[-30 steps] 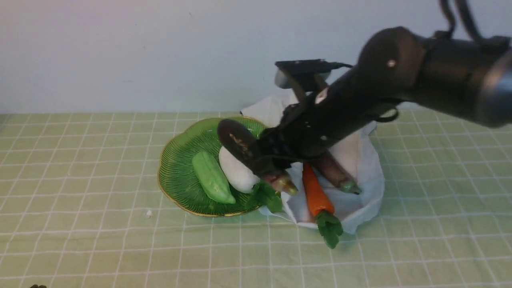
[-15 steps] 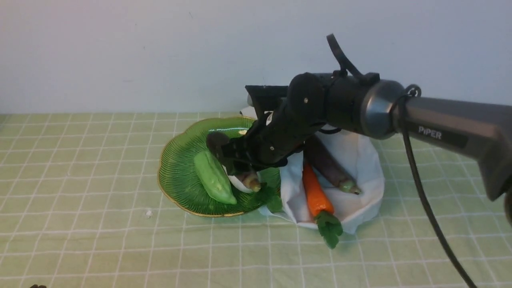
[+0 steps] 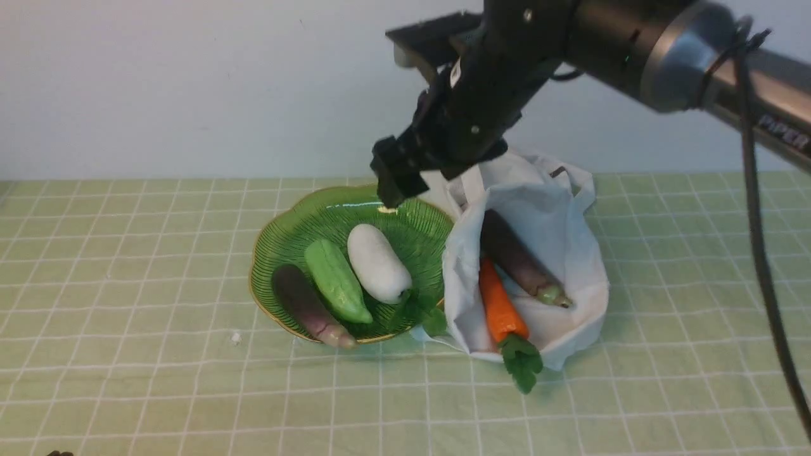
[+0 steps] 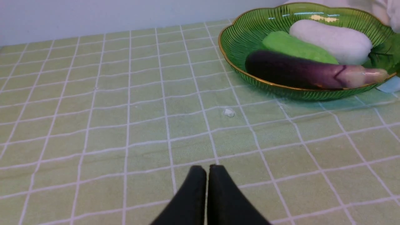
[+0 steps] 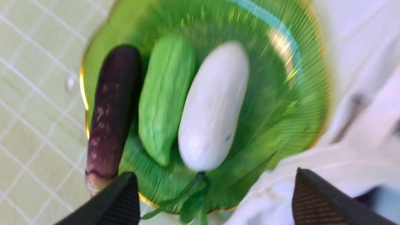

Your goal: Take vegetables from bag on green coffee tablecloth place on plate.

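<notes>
Green grid tablecloth [image 3: 127,380] | right gripper [image 3: 394,190] gaping, empty, over far rim of plate [image 3: 285,244] | eggplant [image 3: 305,305] on plate, apart from jaws | left gripper [image 4: 206,171] pressed together

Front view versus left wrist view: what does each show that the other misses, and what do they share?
Front only: the carrot and bagged eggplant lying in the bag, and the right gripper above the plate's far rim. Left wrist only: the left gripper, shut, over the tablecloth. Shared: the plate holding the plated eggplant, a green vegetable and a white vegetable.
</notes>
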